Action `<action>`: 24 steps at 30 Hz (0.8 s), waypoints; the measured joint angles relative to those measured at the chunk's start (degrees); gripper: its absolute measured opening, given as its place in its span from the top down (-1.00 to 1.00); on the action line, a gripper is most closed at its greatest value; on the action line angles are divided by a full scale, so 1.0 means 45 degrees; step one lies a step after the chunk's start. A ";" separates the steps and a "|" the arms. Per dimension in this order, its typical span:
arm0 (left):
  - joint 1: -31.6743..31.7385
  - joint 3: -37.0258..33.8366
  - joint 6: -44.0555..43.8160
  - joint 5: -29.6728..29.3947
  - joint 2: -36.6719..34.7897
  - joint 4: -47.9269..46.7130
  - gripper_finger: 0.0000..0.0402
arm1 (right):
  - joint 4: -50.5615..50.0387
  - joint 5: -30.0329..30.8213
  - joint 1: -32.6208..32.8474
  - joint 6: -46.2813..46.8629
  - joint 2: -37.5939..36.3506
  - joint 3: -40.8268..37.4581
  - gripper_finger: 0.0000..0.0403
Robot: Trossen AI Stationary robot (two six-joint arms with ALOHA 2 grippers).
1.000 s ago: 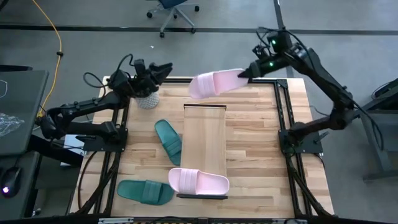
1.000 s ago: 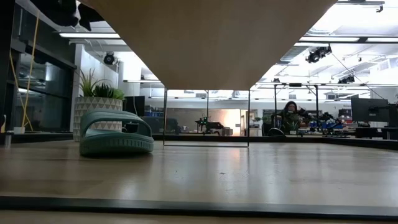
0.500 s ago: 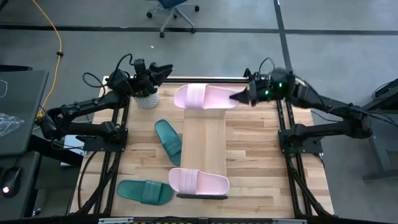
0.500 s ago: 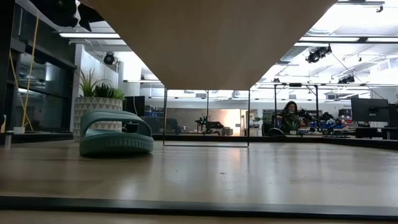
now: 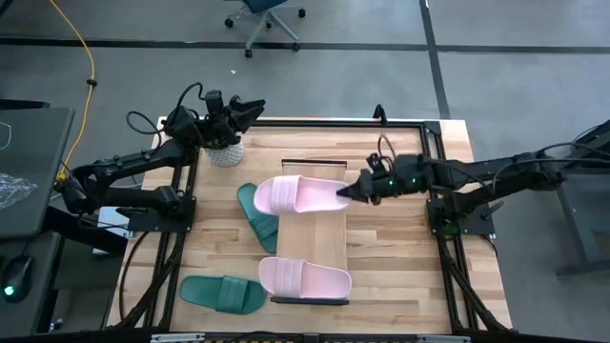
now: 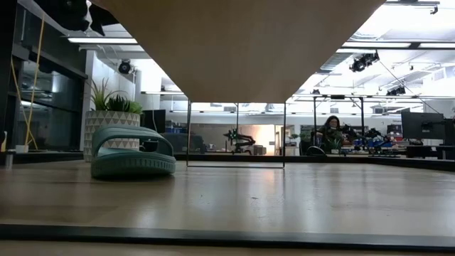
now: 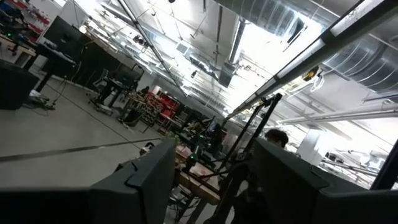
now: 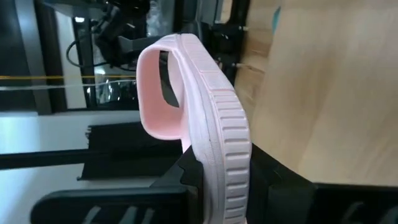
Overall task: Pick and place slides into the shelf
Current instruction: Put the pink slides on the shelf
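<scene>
Butcher-block table (image 5: 400, 238), shelf (image 5: 324, 238) bearing pink slide (image 5: 305, 278), two teal slides (image 5: 222, 292), planter (image 5: 226, 152)

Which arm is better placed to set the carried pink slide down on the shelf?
The right. Its gripper already holds the pink slide over the shelf; the left gripper waits by the plant pot.

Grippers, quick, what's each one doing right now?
Left gripper: jaws open, empty, near the table's far left corner.
Right gripper: shut on a pink slide above the shelf.
</scene>
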 joint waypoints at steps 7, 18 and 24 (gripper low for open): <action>0.0000 0.0000 0.0006 0.0183 0.0000 0.0000 -0.02 | 0.0039 0.1871 0.1901 0.1576 0.0651 0.0000 0.80; 0.0001 -0.0005 0.0050 0.1028 0.0005 -0.0015 -0.02 | 0.0077 0.3884 0.4017 0.3642 0.1663 0.0000 0.77; 0.0000 -0.0005 0.0051 0.1253 0.0005 -0.0024 -0.02 | 0.0119 0.4700 0.4859 0.4703 0.2344 0.0000 0.77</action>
